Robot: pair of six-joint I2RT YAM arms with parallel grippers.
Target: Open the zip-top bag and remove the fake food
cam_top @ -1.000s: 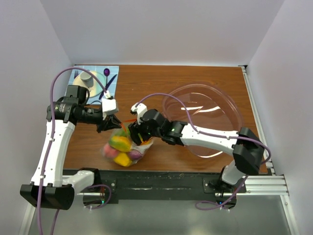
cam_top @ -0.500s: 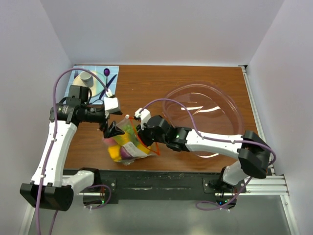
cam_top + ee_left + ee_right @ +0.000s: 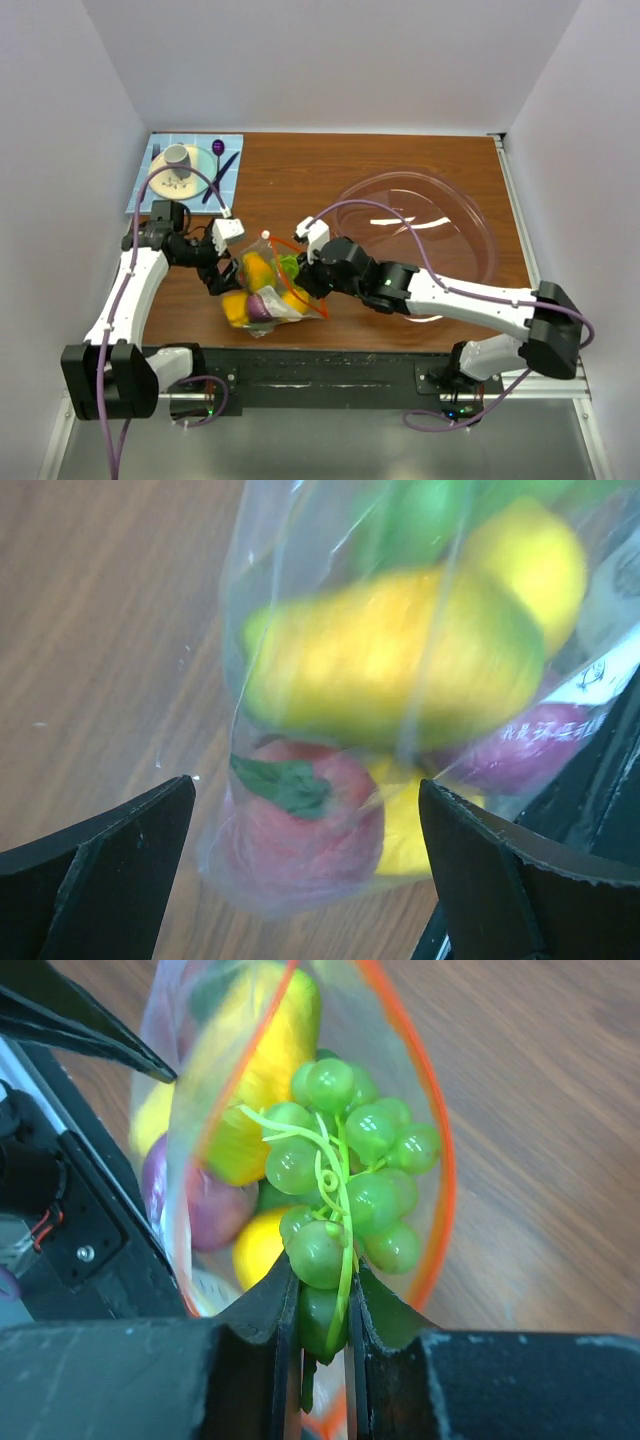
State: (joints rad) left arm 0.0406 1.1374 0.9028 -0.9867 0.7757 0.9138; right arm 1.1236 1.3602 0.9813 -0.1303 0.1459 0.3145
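Well, the bag (image 3: 268, 292) sits near the front edge of the table (image 3: 300, 170), between the two grippers and left of the bowl (image 3: 430, 200). Its mouth is open, the orange-red zip strip (image 3: 440, 1180) spread into a loop.

The right gripper (image 3: 325, 1275) is nearly closed, and its fingers pinch the lowest fruit of the grapes (image 3: 345, 1150). That green bunch lies inside the loop of the strip, at the bag's mouth. Behind it, deeper in the bag, are more pieces of food: a yellow piece (image 3: 265, 1050) and a purple one (image 3: 195, 1205).

The left gripper (image 3: 305, 783) is spread wide and grips nothing. Its two dark fingers stand either side of the bag's closed end without visibly pressing the plastic (the wrist view is blurred, so contact is hard to judge). Through the plastic that view shows a large yellow piece (image 3: 390, 660), a red one with a green leaf (image 3: 300, 820) and a purple one.

Whether the bag rests fully on the wood or is partly lifted, I cannot tell.

At the far left corner a cup (image 3: 177, 155) stands on a plate (image 3: 172, 183).
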